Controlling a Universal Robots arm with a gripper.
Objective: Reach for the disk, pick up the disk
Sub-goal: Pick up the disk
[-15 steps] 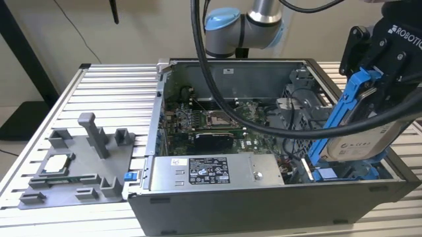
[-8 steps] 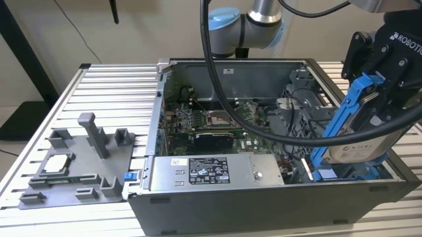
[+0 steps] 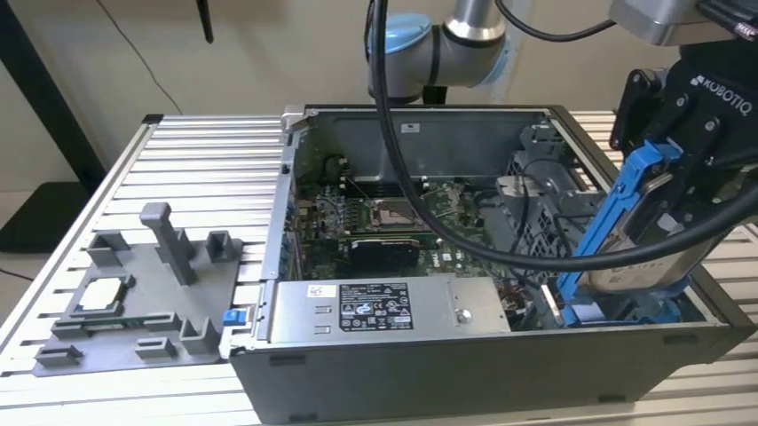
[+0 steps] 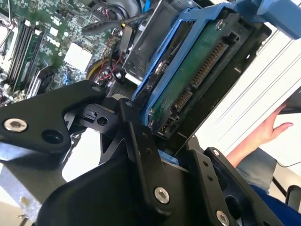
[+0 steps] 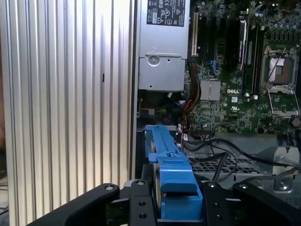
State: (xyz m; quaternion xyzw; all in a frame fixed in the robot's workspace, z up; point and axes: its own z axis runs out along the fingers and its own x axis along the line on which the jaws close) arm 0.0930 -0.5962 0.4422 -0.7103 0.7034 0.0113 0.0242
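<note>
The disk (image 3: 640, 266) is a silver-grey drive in a blue bracket, standing steeply tilted over the open case's corner at the exterior view's right. Its lower end is still down at the level of the case's rim. My black gripper (image 3: 669, 191) is shut on the disk's upper part. In the second wrist view the disk (image 4: 188, 80) shows its green circuit board and connector between my black fingers (image 4: 141, 141). In the first wrist view the blue bracket (image 5: 171, 174) sits edge-on in my gripper (image 5: 176, 202).
The open computer case (image 3: 474, 382) holds a motherboard (image 3: 379, 222), a grey power-supply box (image 3: 379, 306) and loose cables (image 3: 521, 257). A grey fixture plate (image 3: 130, 302) lies on the slatted metal table (image 3: 190, 160). A person's hand (image 4: 273, 129) is beside the table.
</note>
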